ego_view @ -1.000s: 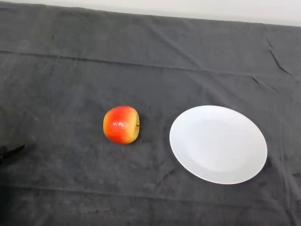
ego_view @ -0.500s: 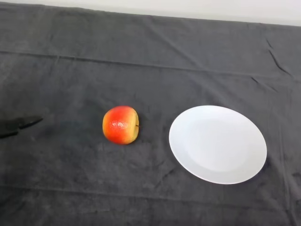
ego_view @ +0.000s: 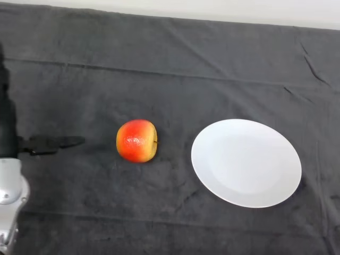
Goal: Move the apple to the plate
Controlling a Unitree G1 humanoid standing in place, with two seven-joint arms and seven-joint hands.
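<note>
Round red-yellow apple (ego_view: 137,141) mid-cloth (ego_view: 175,64), glossy white plate (ego_view: 246,162) toward right edge, open-fingered empty left hand (ego_view: 50,143) at left edge.

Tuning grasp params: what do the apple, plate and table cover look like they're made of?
Apple: smooth, slightly glossy red-yellow skin with a small highlight; real or plastic can't be told. Plate: plain white, smooth, faint sheen, probably ceramic or melamine. Cloth: dark grey fabric, matte, creased, looks soft and napped.
</note>
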